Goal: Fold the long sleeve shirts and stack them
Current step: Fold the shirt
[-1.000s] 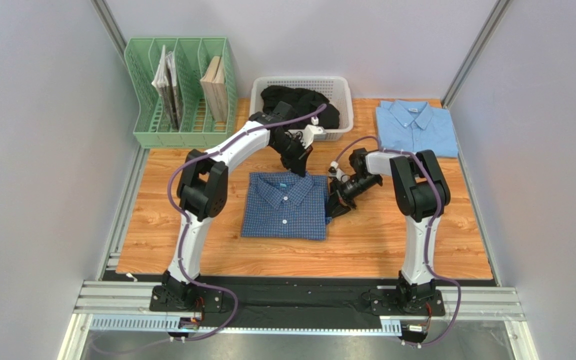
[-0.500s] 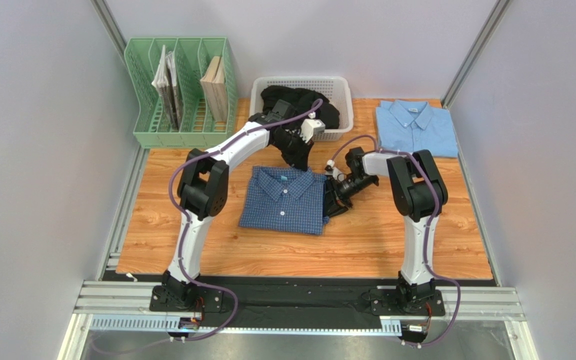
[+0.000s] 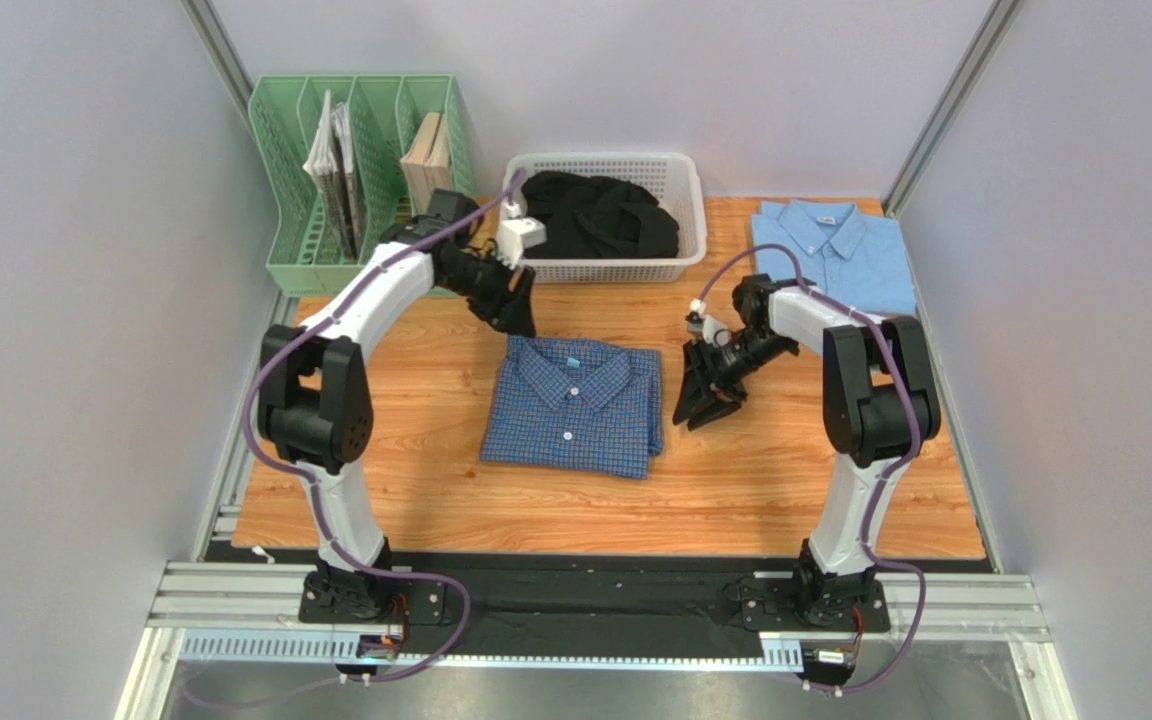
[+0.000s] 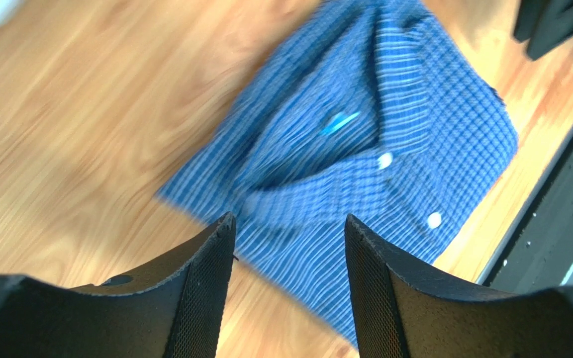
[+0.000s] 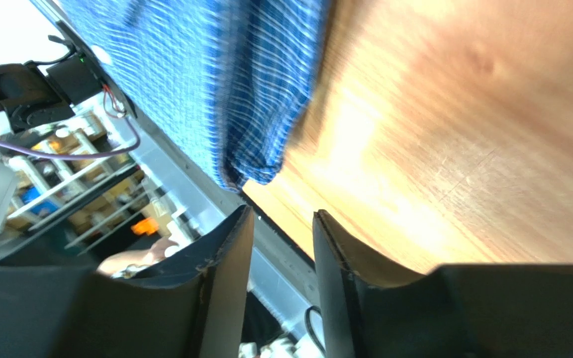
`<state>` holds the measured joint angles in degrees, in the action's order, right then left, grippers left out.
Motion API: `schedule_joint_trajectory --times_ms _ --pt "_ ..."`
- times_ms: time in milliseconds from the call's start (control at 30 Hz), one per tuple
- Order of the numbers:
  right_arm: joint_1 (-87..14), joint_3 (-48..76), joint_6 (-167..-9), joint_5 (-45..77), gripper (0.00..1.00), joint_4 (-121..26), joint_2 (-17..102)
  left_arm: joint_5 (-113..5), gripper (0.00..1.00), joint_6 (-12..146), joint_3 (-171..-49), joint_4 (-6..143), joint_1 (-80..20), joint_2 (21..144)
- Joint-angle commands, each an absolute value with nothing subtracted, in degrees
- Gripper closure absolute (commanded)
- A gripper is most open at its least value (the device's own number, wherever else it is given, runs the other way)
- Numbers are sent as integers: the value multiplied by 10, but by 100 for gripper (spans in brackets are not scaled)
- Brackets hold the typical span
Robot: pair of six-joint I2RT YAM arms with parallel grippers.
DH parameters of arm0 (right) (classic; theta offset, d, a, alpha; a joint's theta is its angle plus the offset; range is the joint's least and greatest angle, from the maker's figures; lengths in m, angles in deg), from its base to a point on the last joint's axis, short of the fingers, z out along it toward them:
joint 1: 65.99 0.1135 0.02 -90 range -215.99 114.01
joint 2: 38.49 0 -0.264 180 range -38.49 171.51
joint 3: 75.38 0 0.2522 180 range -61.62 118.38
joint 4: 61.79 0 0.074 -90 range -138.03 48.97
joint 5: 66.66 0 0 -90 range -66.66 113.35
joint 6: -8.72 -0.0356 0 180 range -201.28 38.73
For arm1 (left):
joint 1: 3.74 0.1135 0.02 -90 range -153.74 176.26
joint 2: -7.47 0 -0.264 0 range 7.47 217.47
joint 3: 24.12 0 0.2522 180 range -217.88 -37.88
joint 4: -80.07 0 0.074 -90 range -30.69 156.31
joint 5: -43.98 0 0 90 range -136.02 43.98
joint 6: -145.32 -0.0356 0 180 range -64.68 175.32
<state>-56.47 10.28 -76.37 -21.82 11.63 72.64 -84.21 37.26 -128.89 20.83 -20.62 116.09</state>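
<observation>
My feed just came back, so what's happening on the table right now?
Neither arm holds anything: the left pincer and right pincer are both open and clear of the dark blue checked shirt, which lies folded in the middle. The light blue shirt lies folded at the far right corner, so the stacking is not yet done.

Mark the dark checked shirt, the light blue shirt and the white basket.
dark checked shirt (image 3: 575,413): top view, on the button placket of its folded front.
light blue shirt (image 3: 833,258): top view, on its chest below the collar.
white basket (image 3: 612,272): top view, on its near wall.
</observation>
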Motion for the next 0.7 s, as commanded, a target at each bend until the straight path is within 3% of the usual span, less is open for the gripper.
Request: schedule_joint_trajectory --times_ms 0,333,667 --pt "-561 168 -777 -214 57 86 707 -865 40 377 -1253 207 -180 1154" --pt "-533 274 -859 -149 59 18 799 -836 51 405 -1252 227 -174 1204" --pt "-513 270 -878 -158 58 -13 813 -780 48 423 -1216 244 -171 1202"
